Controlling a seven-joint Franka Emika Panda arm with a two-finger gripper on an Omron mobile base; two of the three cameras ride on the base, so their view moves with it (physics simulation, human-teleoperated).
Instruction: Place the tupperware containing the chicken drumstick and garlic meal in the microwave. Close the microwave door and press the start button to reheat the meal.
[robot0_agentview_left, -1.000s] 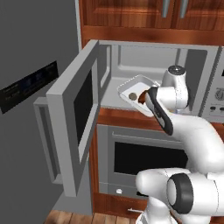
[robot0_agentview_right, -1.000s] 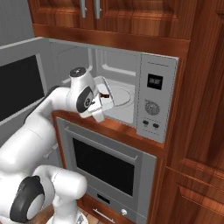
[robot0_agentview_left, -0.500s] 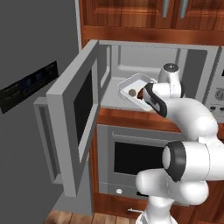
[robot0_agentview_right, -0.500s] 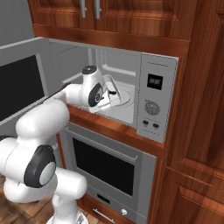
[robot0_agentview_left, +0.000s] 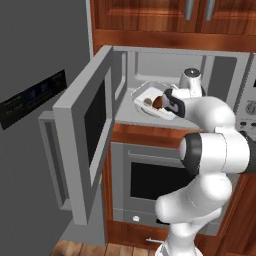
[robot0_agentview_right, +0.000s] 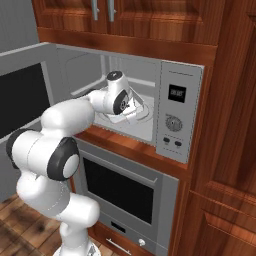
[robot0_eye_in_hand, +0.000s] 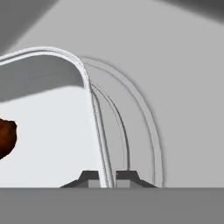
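Note:
The microwave (robot0_agentview_left: 223, 75) stands open, its door (robot0_agentview_left: 86, 136) swung out to the left. My gripper (robot0_agentview_left: 168, 103) reaches into the pale cavity, shut on the rim of the tupperware (robot0_agentview_left: 142, 93). The white tray tilts a little just over the cavity floor, with the brown chicken drumstick (robot0_agentview_left: 157, 103) and the small garlic (robot0_agentview_left: 147, 102) in it. In the hand view the tray's rim (robot0_eye_in_hand: 89, 89) runs down between my fingertips (robot0_eye_in_hand: 91, 178), and the drumstick (robot0_eye_in_hand: 6, 136) shows at the left edge. The round turntable (robot0_eye_in_hand: 146, 124) lies beyond the rim. From the right, the hand (robot0_agentview_right: 131, 107) hides most of the tray.
The button panel (robot0_agentview_right: 176, 120) is right of the cavity. A larger oven (robot0_agentview_left: 149, 184) with a dark window sits below. A dark grey fridge (robot0_agentview_left: 30, 100) stands left of the open door. Wooden cabinets (robot0_agentview_right: 125, 20) hang above.
The arm has stretched further into the cavity, carrying the tray from the opening's front edge to well inside, over the turntable.

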